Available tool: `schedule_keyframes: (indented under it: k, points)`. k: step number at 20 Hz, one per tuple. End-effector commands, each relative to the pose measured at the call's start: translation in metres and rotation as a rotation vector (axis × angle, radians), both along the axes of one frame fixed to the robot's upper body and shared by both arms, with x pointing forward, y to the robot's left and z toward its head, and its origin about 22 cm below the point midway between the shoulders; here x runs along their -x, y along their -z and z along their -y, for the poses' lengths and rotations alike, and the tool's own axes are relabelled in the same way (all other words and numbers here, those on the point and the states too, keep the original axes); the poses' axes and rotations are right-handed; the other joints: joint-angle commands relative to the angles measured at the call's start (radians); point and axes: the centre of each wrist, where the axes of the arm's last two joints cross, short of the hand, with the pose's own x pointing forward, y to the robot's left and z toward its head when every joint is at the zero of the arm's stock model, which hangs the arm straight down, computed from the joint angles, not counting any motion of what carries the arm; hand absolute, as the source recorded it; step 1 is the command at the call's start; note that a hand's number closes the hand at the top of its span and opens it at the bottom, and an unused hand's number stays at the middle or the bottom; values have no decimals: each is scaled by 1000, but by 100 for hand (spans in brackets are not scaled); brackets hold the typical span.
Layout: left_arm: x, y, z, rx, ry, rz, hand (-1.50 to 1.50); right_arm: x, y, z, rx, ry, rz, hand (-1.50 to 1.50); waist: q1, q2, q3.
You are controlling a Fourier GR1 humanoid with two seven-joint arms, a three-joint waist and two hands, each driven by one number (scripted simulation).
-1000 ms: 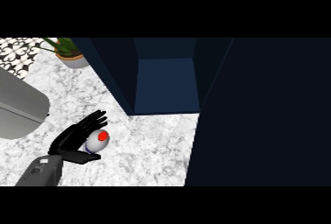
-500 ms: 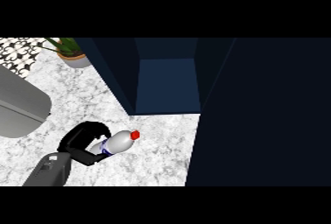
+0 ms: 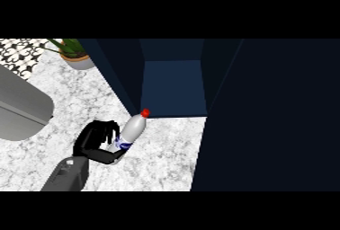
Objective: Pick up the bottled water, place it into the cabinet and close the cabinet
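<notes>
The bottled water (image 3: 131, 129) is a white bottle with a red cap and a blue label. It is tilted, with its cap pointing up and right toward the open dark blue cabinet (image 3: 174, 85). My left hand (image 3: 93, 137) is curled round the bottle's lower half, over the marble counter (image 3: 163, 155), and hides its base. The red cap lies just at the lower left corner of the cabinet's opening. My right hand does not show.
A wide dark blue panel (image 3: 272, 117) fills the right side of the view, beside the opening. A potted plant (image 3: 74, 56) stands at the back left. A grey rounded appliance (image 3: 20, 110) sits at the left edge.
My left hand went from open beside the bottle to curled round it. It has carried the bottle up and right toward the cabinet, tilting the cap toward the opening.
</notes>
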Motion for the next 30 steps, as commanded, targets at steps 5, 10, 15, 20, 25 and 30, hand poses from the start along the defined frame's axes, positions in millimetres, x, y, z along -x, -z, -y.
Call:
schedule_keyframes:
  k: [5, 10, 15, 20, 25, 30]
  points:
    - [-16, -1, 72, 149, -203, 91, 150, 34, -11, 23, -14, 23, 15, -150, -11, -3, 2]
    - [-28, -13, 95, 154, -140, 101, 150, 28, -15, 45, 1, 36, 28, -150, -7, -1, 2]
    - [-54, -53, 123, 191, -129, 91, 150, 12, -4, 54, -16, 79, 47, -150, -6, -5, 3]
    - [-55, -63, 146, 156, -156, 97, 150, 6, -4, 66, -16, 83, 46, -150, -29, -1, 2]
    - [-72, -99, 163, 162, -135, 112, 150, 1, 11, 79, -16, 92, 31, -150, -31, -5, 4]
    - [-73, -112, 178, 147, -144, 113, 150, -11, 16, 90, -25, 82, 26, -150, -53, -1, 4]
